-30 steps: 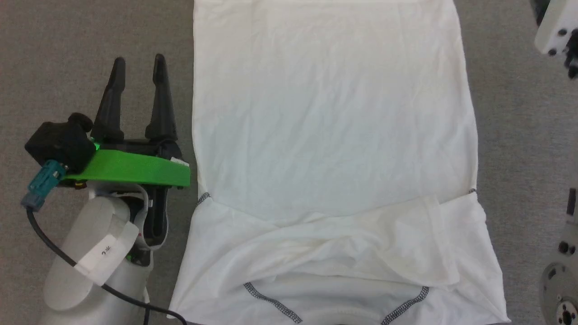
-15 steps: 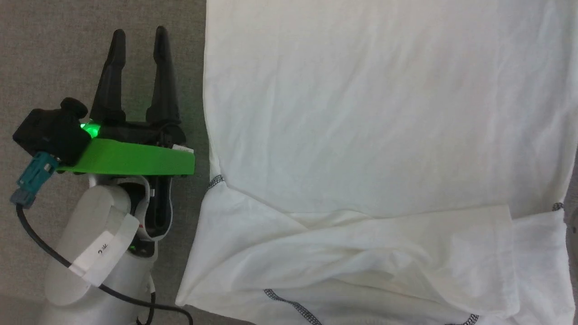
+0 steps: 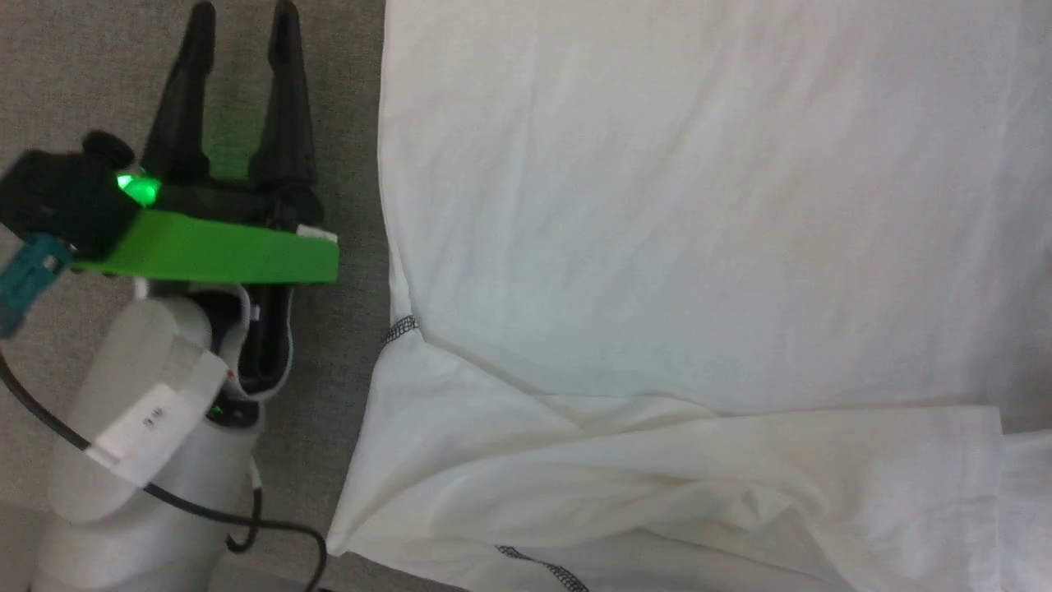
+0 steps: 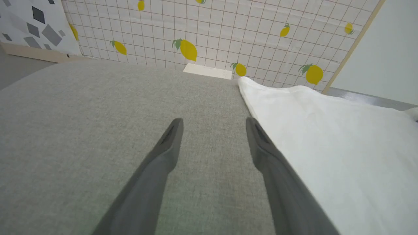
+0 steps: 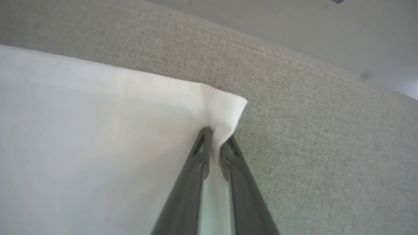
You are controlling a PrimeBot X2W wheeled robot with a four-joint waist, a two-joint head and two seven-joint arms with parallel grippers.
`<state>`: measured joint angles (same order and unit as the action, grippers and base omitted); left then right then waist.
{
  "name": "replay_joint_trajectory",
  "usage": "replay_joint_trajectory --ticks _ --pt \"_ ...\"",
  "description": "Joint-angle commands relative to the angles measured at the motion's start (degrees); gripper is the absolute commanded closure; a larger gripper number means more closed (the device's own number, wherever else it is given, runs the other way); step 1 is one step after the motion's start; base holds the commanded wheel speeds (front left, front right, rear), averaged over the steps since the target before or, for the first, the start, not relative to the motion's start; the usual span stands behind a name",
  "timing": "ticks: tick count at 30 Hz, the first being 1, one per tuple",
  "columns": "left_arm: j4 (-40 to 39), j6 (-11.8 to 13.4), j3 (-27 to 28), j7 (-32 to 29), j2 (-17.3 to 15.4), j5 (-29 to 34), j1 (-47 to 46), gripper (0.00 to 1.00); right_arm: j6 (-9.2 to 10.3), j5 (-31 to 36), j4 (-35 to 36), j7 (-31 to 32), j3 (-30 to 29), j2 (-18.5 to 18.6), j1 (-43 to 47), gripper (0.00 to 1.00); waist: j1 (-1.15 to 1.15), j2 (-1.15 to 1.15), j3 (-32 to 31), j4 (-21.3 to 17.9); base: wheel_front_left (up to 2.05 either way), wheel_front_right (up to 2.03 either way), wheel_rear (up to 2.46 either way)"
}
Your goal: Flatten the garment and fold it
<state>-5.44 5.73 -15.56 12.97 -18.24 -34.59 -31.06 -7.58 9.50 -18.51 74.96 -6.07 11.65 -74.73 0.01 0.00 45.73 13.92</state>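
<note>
Fingers of the left gripper (image 3: 243, 18) point straight up at the upper left of the head view. They stand wide apart and hold nothing. The pale left forearm (image 3: 123, 427) comes up from the lower left corner. A bright green plate (image 3: 205, 256) sits across its wrist, and a black cable (image 3: 189, 514) loops under it. In the left wrist view the two dark fingers hang low over the grey cloth surface (image 4: 81, 114). The finger on the right of that frame is just beside the edge of the shirt (image 4: 343, 147). I cannot tell if it touches the cloth.

The right gripper (image 5: 217, 135) comes up from the bottom middle of the right wrist view. Its fingers are almost together and pinch one corner of the shirt. The white cloth bunches up between the tips.

The shirt fills the middle and right of the head view and lies spread out on the grey surface. A dark zigzag seam (image 3: 401, 329) shows at its left edge, about halfway down the frame. Under that, a sleeve (image 3: 699, 469) lies folded across the lower part with soft wrinkles in it.

At the top of the left wrist view is a wall with yellow lemons (image 4: 228, 29). A flat white box (image 4: 208, 71) lies at the far edge of the grey surface, near the far corner of the shirt.
</note>
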Motion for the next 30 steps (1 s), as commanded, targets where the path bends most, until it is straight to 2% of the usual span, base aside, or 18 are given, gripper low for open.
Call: replay_joint_trajectory --ticks 1,2,3,5,9,13,18,26,27,28,30 --pt "-0.12 -0.85 0.56 -1.17 -1.54 0.06 -4.03 0.0 0.09 -0.23 -1.11 1.24 -0.71 0.5 1.94 1.0 -0.01 0.0 0.04 -0.66 0.0 0.0 0.0" --pt "0.14 -1.26 0.65 -2.31 -2.51 0.32 -6.0 0.0 0.09 -0.4 -0.73 1.14 -0.83 0.43 1.77 1.0 -0.01 0.0 -0.01 -0.9 0.0 0.0 0.0" --pt "1.99 -3.73 0.24 -8.01 -5.98 0.74 -14.94 0.0 0.09 -1.19 0.32 0.69 -0.75 -0.19 0.88 1.0 -0.01 0.0 -0.12 -2.18 0.0 0.0 0.0" --pt "4.56 -5.14 -0.11 -12.67 -7.51 0.25 -21.47 0.0 0.09 -1.81 0.76 0.29 -0.23 -0.56 0.17 1.0 -0.01 0.0 -0.1 -3.19 0.0 0.0 0.0" --pt "13.18 -7.25 -1.48 -23.34 -8.54 -2.03 -33.96 0.0 0.09 -3.17 1.34 -0.58 1.01 -1.24 -1.17 1.0 -0.01 0.0 0.18 -5.26 0.0 0.0 0.0" --pt "22.68 -8.53 -4.91 -35.28 -8.26 -3.59 -41.97 0.0 0.09 -4.48 1.21 -1.59 1.75 -2.14 -2.17 1.0 -0.01 0.0 0.67 -6.93 0.0 0.0 0.0" --pt "31.46 -8.04 -7.55 -49.12 -7.05 -6.51 -46.84 0.0 0.09 -5.85 0.47 -2.78 3.68 -2.6 -3.31 1.0 -0.01 0.0 1.75 -8.64 0.0 0.0 0.0" --pt "35.85 -5.64 -10.34 -60.08 -6.01 -7.92 -47.42 0.0 0.09 -7.59 -0.54 -3.67 4.88 -2.2 -3.66 1.0 -0.01 0.0 3.24 -9.38 0.0 0.0 0.0" --pt "35.99 -5.54 -10.08 -61.72 -5.13 -9.61 -46.6 0.79 0.09 -7.79 -0.65 -3.91 4.87 -2.18 -3.74 1.0 -0.01 0.0 3.6 -9.43 0.0 0.0 0.0" --pt "35.85 -5.48 -9.77 -61.73 -4.9 -10.15 -46.39 1.0 0.09 -7.86 -0.72 -4.01 4.92 -2.14 -3.78 1.0 -0.01 0.0 3.74 -9.45 0.0 0.0 0.0" --pt "35.33 -5.3 -9.34 -61.12 -5.13 -10.35 -46.19 1.0 0.09 -7.98 -0.95 -4.25 5.1 -1.98 -3.82 1.0 -0.01 0.0 3.89 -9.51 0.0 0.0 0.0"
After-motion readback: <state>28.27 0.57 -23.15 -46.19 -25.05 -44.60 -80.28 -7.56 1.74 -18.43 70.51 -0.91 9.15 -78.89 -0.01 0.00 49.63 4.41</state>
